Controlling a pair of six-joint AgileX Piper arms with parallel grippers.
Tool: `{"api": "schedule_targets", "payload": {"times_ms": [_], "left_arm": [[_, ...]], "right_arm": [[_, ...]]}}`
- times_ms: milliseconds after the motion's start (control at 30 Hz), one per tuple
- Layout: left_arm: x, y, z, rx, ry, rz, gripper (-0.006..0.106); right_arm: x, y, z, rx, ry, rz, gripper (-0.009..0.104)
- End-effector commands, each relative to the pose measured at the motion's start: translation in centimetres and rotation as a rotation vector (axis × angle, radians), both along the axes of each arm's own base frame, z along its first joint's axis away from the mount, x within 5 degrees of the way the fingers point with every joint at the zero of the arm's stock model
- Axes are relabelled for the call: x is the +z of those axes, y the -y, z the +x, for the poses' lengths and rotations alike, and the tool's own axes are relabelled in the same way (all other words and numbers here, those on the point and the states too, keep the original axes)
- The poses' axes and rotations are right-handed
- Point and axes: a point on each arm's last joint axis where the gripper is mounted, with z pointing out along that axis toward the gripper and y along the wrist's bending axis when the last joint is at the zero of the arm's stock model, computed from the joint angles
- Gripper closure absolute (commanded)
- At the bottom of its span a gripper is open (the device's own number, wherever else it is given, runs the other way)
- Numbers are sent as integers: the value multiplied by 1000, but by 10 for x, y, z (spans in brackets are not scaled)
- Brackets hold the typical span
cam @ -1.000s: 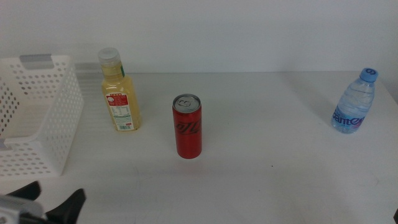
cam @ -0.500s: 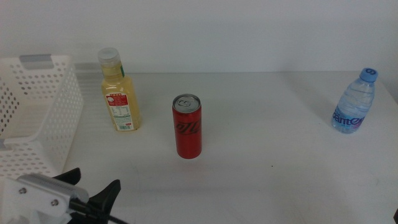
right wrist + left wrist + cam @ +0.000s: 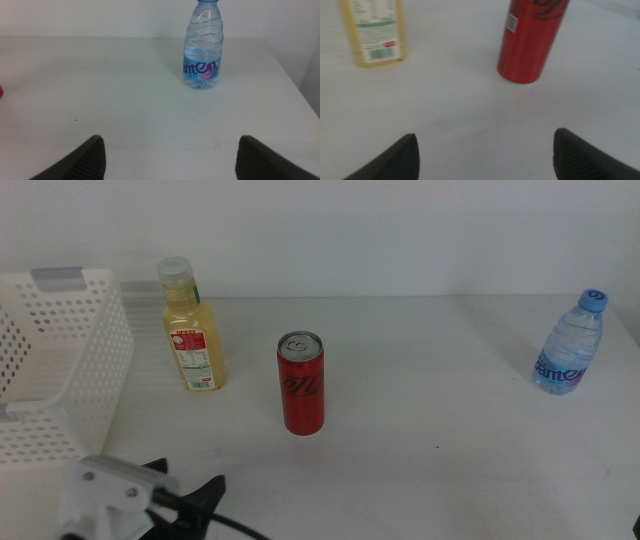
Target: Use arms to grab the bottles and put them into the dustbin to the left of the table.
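- Three bottles upright: juice bottle [image 3: 193,330] far left, soda can [image 3: 301,383] centre, water bottle [image 3: 572,343] far right
- One dustbin [image 3: 70,370], left
- Left gripper [image 3: 485,155] spread, near left
- Right gripper [image 3: 170,156] spread, empty

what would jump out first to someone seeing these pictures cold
The red soda can stands upright mid-table, the strongest colour on the white table. Left of it is the yellow juice bottle beside the white dustbin, and the water bottle stands alone far right. The left tool enters at the bottom edge, jaws open, facing the can and juice bottle.
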Motion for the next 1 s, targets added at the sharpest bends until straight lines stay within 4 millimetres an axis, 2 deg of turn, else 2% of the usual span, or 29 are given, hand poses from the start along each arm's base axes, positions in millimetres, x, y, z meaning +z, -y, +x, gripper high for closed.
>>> {"api": "schedule_targets", "payload": {"times_ms": [0,200,600,967], "left_arm": [[19,10,14,-29,177,-114,16],[18,22,35,-65,178,-117,16],[38,42,74,-120,244,-98,16],[52,54,91,-173,264,-117,16]], "right_arm": [[11,1,-1,-6,107,-16,27],[11,1,-1,-6,107,-16,27],[11,1,-1,-6,107,-16,27],[11,1,-1,-6,107,-16,27]]}}
